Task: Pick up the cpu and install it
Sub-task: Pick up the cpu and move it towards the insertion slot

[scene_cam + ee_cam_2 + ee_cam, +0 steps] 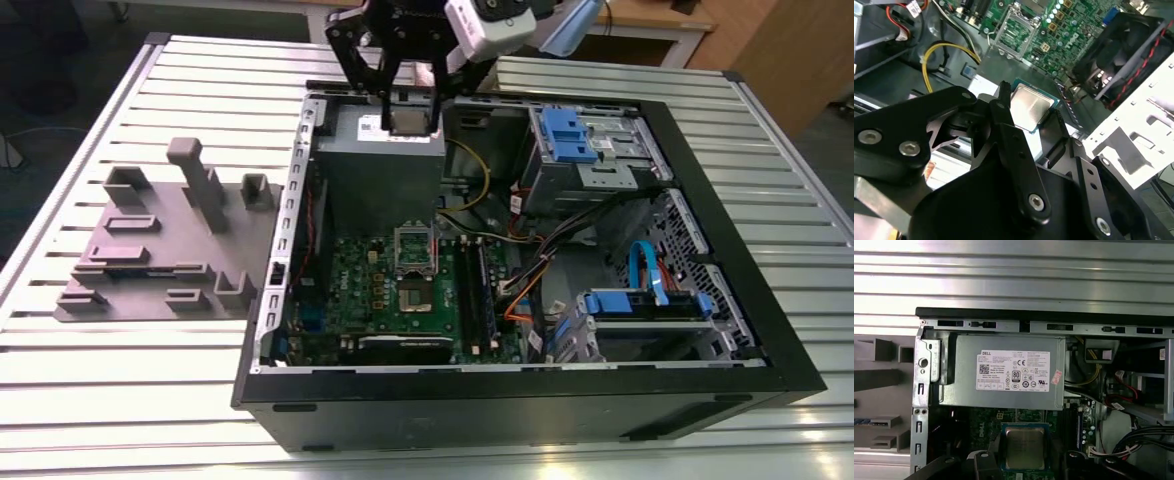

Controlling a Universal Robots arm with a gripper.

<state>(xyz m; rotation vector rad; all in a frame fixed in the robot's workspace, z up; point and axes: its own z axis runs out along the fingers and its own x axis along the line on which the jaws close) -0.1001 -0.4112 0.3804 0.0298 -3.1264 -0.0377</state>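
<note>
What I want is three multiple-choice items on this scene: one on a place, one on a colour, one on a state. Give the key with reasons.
1. Where is the cpu? A in the socket; B between the jaws, over the power supply; C on the floor.
2. The drive cage's clip is: A blue; B white; C orange.
3. The computer case is: A closed by a panel; B standing upright; C lying open.
Key: 1 B, the jaws stand shut on its edges in both wrist views; 2 A, blue in the exterior view; 3 C, the motherboard lies bare.
</note>
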